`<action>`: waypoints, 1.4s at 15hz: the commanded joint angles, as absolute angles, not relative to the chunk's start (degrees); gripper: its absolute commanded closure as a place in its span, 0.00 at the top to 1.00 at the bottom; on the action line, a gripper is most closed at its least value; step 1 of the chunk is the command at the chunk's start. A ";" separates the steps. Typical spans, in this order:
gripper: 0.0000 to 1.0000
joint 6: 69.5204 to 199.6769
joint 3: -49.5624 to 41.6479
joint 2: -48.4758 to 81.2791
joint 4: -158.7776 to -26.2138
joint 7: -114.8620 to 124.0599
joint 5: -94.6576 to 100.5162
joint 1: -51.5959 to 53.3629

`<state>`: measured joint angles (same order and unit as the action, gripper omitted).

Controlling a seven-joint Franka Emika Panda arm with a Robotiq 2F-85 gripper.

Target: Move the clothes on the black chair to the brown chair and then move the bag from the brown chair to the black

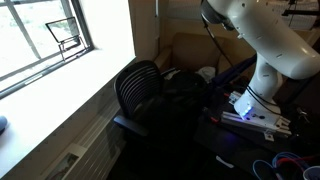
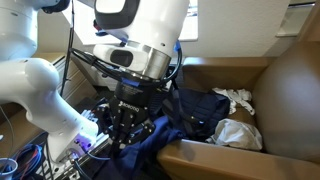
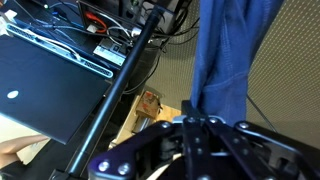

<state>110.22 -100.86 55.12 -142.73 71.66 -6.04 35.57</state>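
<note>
My gripper (image 3: 196, 120) is shut on a blue piece of clothing (image 3: 226, 60) that hangs from the jaws in the wrist view. In an exterior view the gripper (image 2: 130, 115) hangs beside the brown chair (image 2: 285, 90), with dark blue clothes (image 2: 195, 112) draped over the chair's seat and front edge. A white bag (image 2: 238, 132) lies on the brown chair seat next to the clothes. The black chair (image 1: 138, 88) with its ribbed back stands by the window wall; its seat is too dark to make out.
The robot's white arm (image 1: 272, 45) and base with a purple light (image 2: 88, 146) stand close to the chairs. Cables (image 2: 20, 160) lie by the robot's base. A black panel (image 3: 50, 85) and a pole (image 3: 125, 75) show below the wrist. A window sill (image 1: 60, 85) runs along the wall.
</note>
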 commanded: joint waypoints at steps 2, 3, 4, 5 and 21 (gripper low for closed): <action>0.01 106.57 -101.50 53.45 -142.93 72.60 -12.32 37.69; 0.01 103.91 -102.88 53.19 -141.73 73.07 -14.19 37.27; 0.01 101.09 -104.59 53.54 -140.15 73.29 -15.04 36.89; 0.01 98.67 -106.00 53.87 -138.66 73.95 -16.00 36.55; 0.01 82.24 -98.91 49.42 -112.47 105.36 -30.65 18.37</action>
<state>87.60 -101.78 54.65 -123.11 97.97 -28.10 25.76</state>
